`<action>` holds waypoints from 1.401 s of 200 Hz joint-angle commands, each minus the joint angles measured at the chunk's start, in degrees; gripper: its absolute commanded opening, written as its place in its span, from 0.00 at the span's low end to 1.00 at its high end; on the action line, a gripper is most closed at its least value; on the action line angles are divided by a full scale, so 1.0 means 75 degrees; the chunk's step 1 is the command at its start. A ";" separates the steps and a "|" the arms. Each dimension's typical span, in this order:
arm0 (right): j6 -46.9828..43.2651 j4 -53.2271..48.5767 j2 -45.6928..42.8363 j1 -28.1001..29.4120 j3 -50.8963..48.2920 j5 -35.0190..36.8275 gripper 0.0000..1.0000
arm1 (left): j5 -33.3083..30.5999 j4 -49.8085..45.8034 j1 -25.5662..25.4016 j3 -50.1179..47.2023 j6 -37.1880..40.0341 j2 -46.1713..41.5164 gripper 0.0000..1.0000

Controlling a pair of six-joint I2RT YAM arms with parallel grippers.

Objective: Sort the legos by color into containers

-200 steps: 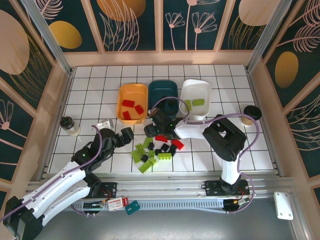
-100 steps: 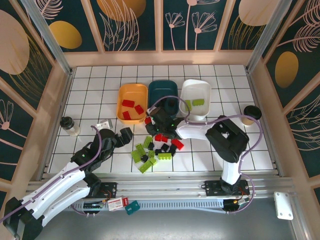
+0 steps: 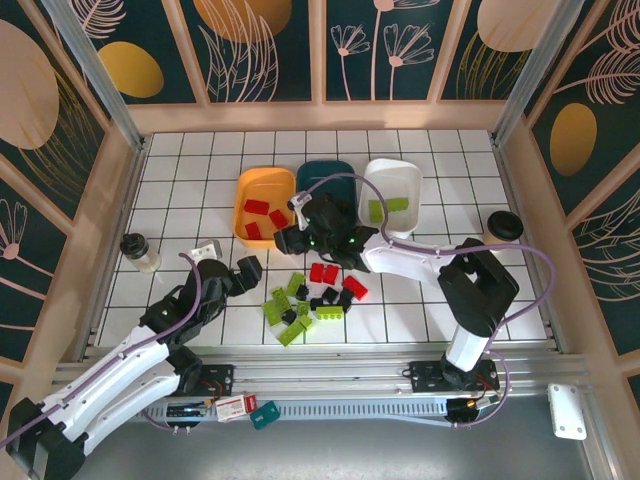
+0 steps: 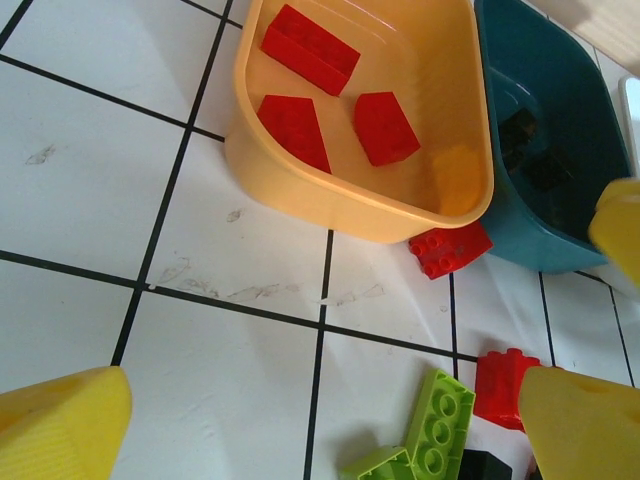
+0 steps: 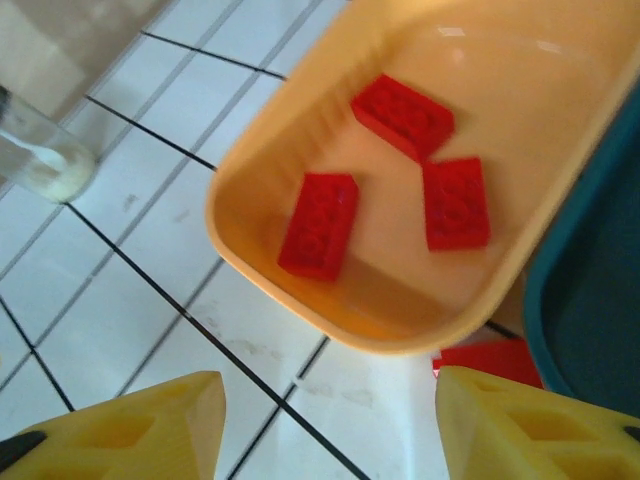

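sorting is underway, under half done by my read. orange tub point(image 3: 265, 182) holds three red bricks point(image 5: 318, 224), flat on its floor and apart from each other. white tub point(image 3: 400, 178) has two lime bricks point(image 3: 397, 203). teal tub point(image 4: 520, 70) has some black pieces point(image 4: 545, 170), too dark to count.

rest of the legos point(image 3: 325, 312) sit loose on the bench point(image 3: 180, 190), near of the tubs and btwn the two arms. it's a mix of lime, red and black, several touching. one stray red brick point(image 4: 450, 247) lies on the bench just beside the orange tub's near right corner, by the teal tub, so outside and not in. left to do, i'd say: that stray plus the whole loose pile, all 3 colours.

right jaws hang over the bench at the orange tub's near edge, spread apart w/ nothing btwn them. left jaws, nearer and left of the pile, stand wide apart and empty too.

bricks are small glossy plastic blocks w/ round studs on top, far smaller than a tub. reds are oblong. a lime one point(image 4: 440, 420) shows its studs clearly.
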 commanded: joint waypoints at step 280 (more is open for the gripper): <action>-0.0286 0.0214 0.1344 -0.0006 -0.0130 0.1199 0.36 | -0.0078 0.0189 0.0010 -0.0256 -0.0138 0.0145 0.99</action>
